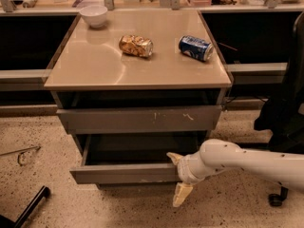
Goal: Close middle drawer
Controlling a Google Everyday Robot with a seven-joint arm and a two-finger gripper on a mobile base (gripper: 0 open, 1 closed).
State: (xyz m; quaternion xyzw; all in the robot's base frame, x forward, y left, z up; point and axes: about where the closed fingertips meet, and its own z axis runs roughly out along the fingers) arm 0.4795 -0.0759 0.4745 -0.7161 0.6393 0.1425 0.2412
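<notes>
The plain grey middle drawer (118, 174) stands pulled out below the desk's (95, 65) front edge. The tool (174, 179) is spread wide and holds nothing, at the drawer front's right end.

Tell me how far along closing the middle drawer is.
Nothing looks done yet: the middle drawer stands pulled out, its inside showing. In hand: the gripper is at the right end of the drawer's front, fingers open. Left: pushing it fully shut.
</notes>
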